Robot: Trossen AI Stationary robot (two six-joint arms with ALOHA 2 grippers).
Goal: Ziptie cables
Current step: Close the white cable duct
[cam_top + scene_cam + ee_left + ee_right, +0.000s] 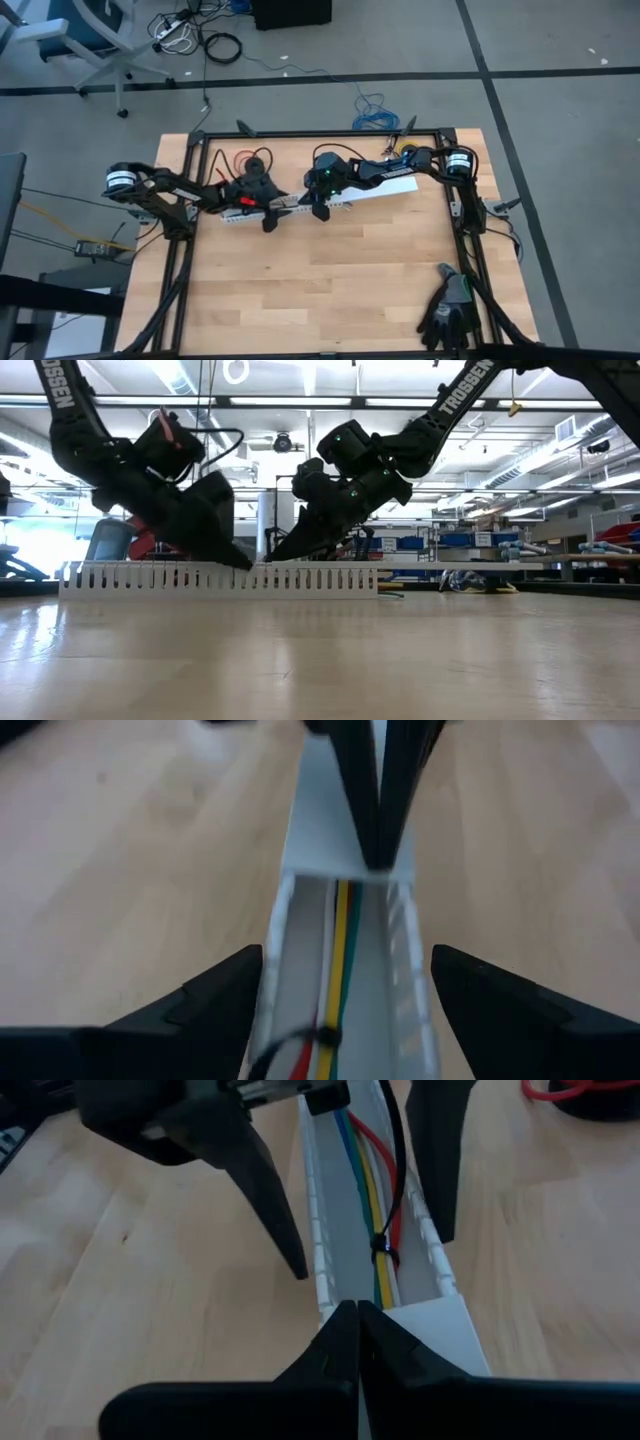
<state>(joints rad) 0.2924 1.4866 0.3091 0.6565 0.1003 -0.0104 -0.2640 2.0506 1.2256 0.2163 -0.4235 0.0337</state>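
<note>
A white slotted channel [385,189] lies across the far half of the table. Inside it run the cables [372,1200], blue, yellow, green and red. The dark ziptie [383,1250] is wrapped around them, and its thin tail [396,1140] runs along the channel. My left gripper [372,1252] is open, with one finger on each side of the channel beside the ziptie; I cannot tell whether either finger touches the wall. My right gripper [358,1310] is shut, just beyond the ziptie on the channel's covered part [430,1330]. My right gripper rests its shut fingertips [372,840] on top of the channel, at the edge of the white cover [320,830] where the open trough begins. The fingers slant down from the table's right and lie along the channel. The channel stays flat on the table.
Red wire on a black spool [250,165] sits at the far left, behind my left gripper. A pair of black gloves [450,310] lies at the near right corner. A black frame rail [330,133] borders the table. The near half of the wooden top [320,290] is bare.
</note>
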